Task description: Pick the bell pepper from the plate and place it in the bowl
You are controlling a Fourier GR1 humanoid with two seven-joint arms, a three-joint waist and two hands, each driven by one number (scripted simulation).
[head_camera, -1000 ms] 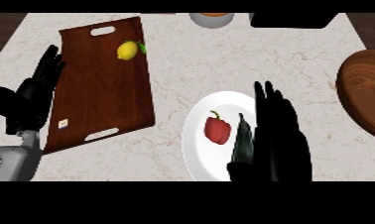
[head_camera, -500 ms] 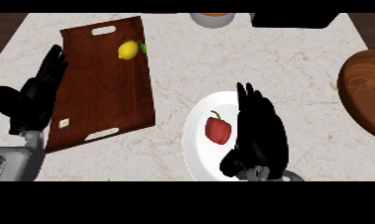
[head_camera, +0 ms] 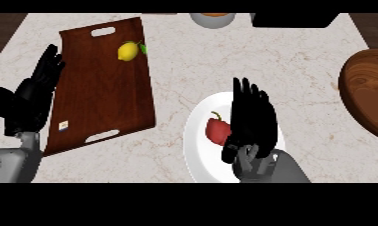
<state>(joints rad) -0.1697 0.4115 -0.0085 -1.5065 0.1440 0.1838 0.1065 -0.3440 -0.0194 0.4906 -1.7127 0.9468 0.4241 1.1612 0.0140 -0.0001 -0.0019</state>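
A red bell pepper [head_camera: 215,130] lies on a white plate [head_camera: 198,162] at the lower middle of the head view. My right hand [head_camera: 252,118] hovers over the plate's right half, its fingers straight and pointing away from me. It stands right beside the pepper and hides the pepper's right edge. Whether it touches the pepper I cannot tell. The wooden bowl [head_camera: 362,92] sits at the right edge, partly cut off. At the left edge my left hand [head_camera: 32,97] rests open, fingers up, beside the tray.
A dark wooden tray [head_camera: 96,100] with a yellow lemon [head_camera: 128,51] on it lies at the left. A grey cup [head_camera: 212,19] and a dark object [head_camera: 294,19] stand along the counter's far edge. Marble counter lies between the plate and the bowl.
My right hand has moved left across the plate, from its right rim to beside the pepper. The pepper, plate and left hand have stayed where they were.
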